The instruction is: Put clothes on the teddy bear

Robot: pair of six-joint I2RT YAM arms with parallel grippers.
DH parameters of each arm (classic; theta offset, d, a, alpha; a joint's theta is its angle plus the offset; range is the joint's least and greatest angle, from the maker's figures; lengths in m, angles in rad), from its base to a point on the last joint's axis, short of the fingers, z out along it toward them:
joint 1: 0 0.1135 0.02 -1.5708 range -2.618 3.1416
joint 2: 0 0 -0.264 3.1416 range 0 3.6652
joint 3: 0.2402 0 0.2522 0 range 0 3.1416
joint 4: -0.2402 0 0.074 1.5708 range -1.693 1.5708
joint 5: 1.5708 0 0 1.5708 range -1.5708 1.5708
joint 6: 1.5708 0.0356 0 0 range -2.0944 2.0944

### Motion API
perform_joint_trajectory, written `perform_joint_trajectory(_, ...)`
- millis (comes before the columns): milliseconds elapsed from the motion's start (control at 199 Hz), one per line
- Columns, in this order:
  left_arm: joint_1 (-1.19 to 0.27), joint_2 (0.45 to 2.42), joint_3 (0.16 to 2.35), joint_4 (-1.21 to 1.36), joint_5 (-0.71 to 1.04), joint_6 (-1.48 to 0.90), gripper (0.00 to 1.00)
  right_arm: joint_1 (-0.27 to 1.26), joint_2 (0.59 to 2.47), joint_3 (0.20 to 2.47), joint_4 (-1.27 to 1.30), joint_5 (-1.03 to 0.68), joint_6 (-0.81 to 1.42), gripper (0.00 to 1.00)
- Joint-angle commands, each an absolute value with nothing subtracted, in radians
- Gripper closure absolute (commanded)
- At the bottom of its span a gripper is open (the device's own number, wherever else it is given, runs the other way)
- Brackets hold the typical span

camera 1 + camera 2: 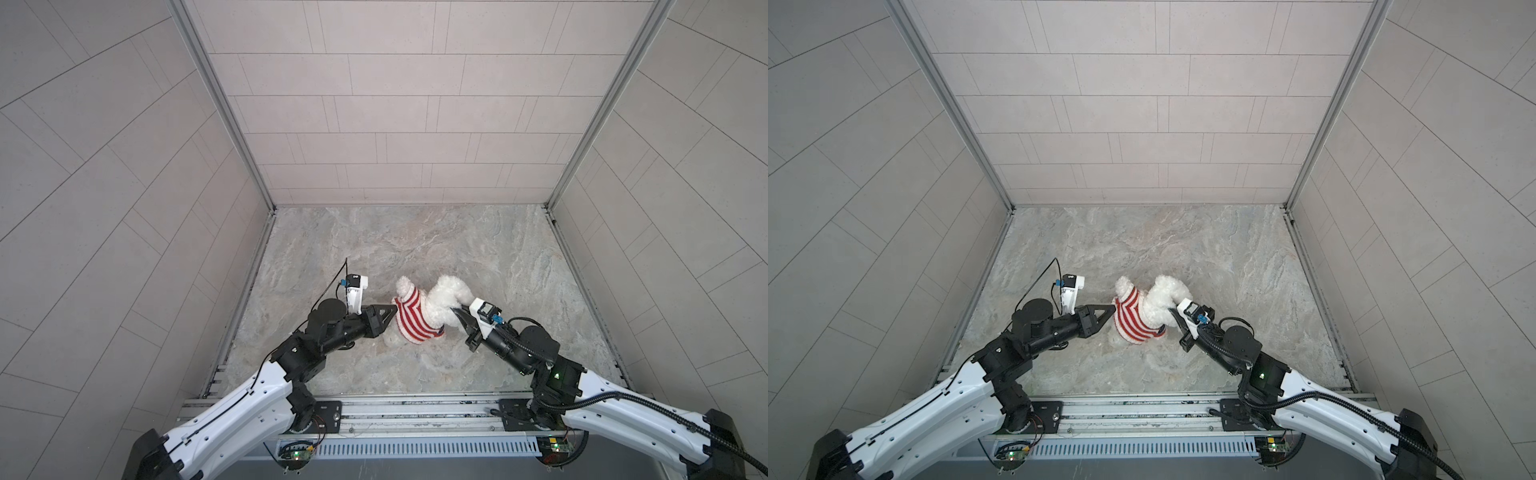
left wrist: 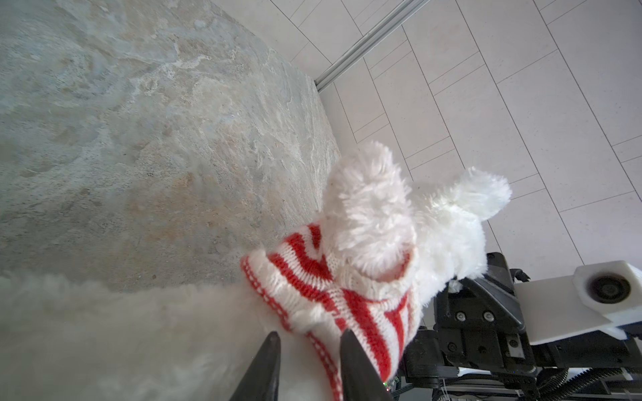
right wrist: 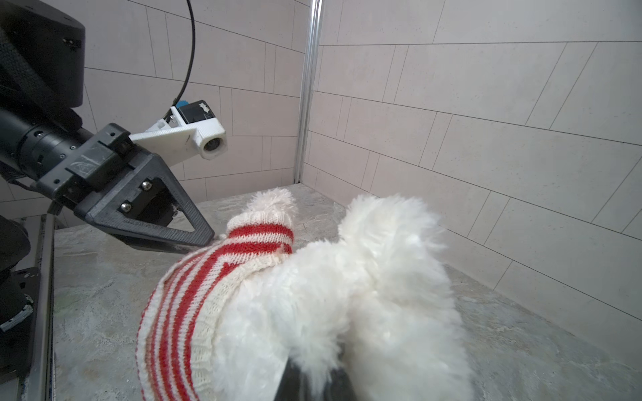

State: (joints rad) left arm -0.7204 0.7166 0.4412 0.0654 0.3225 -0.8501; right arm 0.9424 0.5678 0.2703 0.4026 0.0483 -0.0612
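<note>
One teddy bear (image 1: 446, 301) and one sweater (image 1: 411, 320) (its red and white stripes are too many to count surely). Two arms: the left arm (image 1: 232, 411) and the right arm (image 1: 623, 411). Two grippers, one per arm: the left gripper (image 1: 392, 309) and the right gripper (image 1: 454, 310), each with two fingers (image 2: 267, 368), four in all. Two cameras: the left wrist camera (image 1: 357, 286) and the right wrist camera (image 1: 486, 311). One table (image 1: 415, 241). Three walls: a back wall (image 1: 395, 104), a wall on the left (image 1: 104, 208), a wall on the right (image 1: 685, 208). Two metal corner posts: the left post (image 1: 220, 104) and the right post (image 1: 602, 104). One rail (image 1: 415, 409) at the near edge. Two small circuit boards with green lights: the left board (image 1: 297, 455) and the right board (image 1: 557, 444).
</note>
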Motion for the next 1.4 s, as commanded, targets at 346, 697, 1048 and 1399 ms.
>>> perform_joint_trajectory(346,-0.719,0.772,0.488,0.093,0.349,-0.838,0.7,0.943,0.557,0.269,0.488,0.029,-0.09,1.0)
perform_joint_trajectory(697,-0.719,0.776,0.471,0.09,0.333,-0.841,1.0,0.945,0.519,0.251,0.491,0.059,-0.091,1.0)
perform_joint_trajectory(1048,-0.651,0.678,0.389,0.016,0.269,-0.883,1.0,0.945,0.448,0.212,0.499,0.189,-0.057,1.0)
perform_joint_trajectory(1399,-0.654,0.691,0.442,-0.015,0.288,-0.845,0.88,0.945,0.522,0.227,0.516,0.223,-0.014,1.0)
